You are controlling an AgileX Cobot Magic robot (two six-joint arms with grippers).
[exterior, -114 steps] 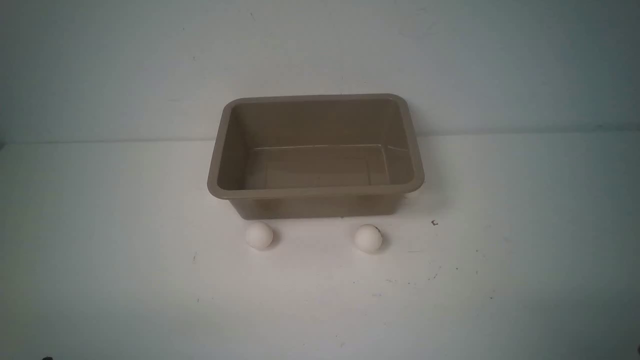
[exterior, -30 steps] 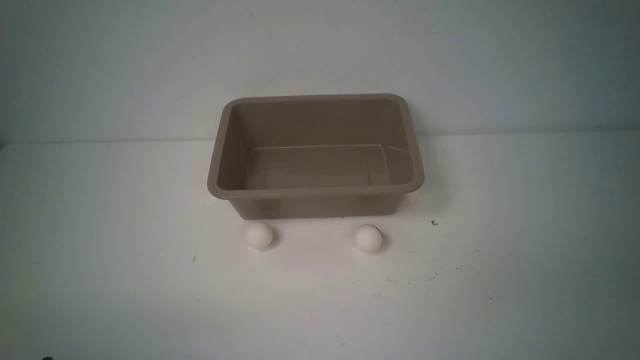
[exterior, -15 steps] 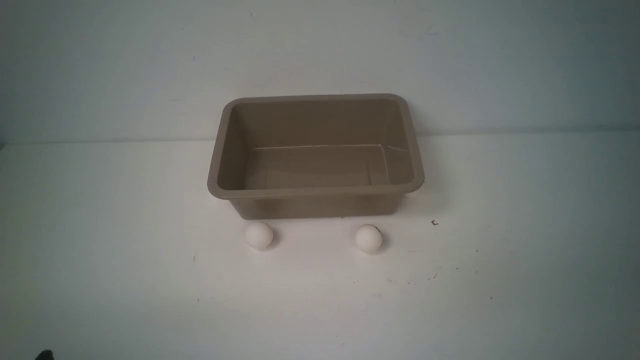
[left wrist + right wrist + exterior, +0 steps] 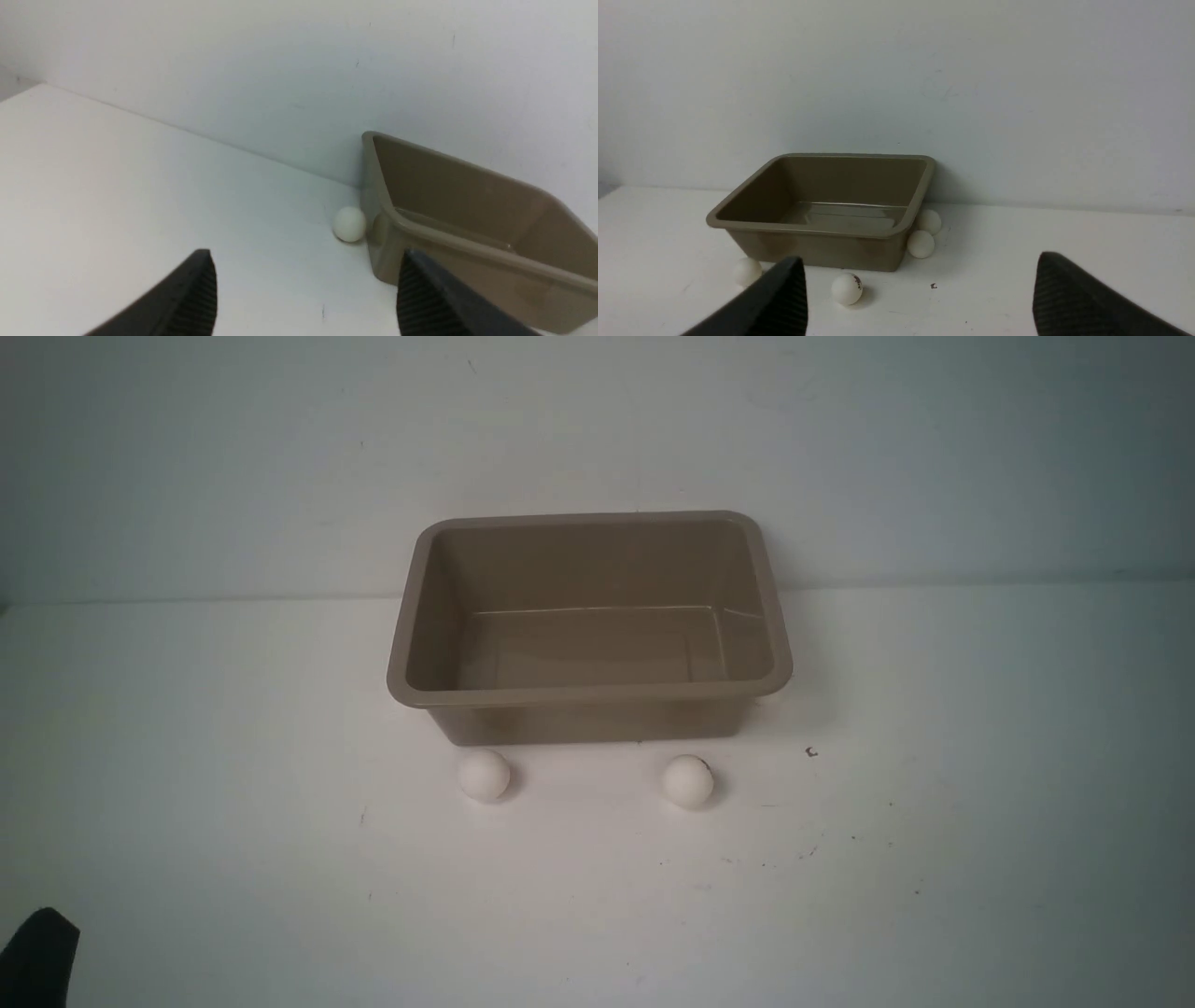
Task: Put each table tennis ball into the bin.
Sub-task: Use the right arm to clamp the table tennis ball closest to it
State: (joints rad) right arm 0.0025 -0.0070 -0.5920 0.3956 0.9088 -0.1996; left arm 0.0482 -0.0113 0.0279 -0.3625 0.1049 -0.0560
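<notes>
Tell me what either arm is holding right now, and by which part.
Nothing: the left gripper and right gripper both have open, empty jaws; the balls lie on the table.

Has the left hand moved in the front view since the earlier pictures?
Yes. The left hand has pushed further in at the bottom left corner, forward toward the bin, which has not shifted.

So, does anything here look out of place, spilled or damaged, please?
Nothing stands out. The bin sits upright and empty; the table tennis balls lie loose on the table beside it: two in front, two at its right end, one at its left.
</notes>
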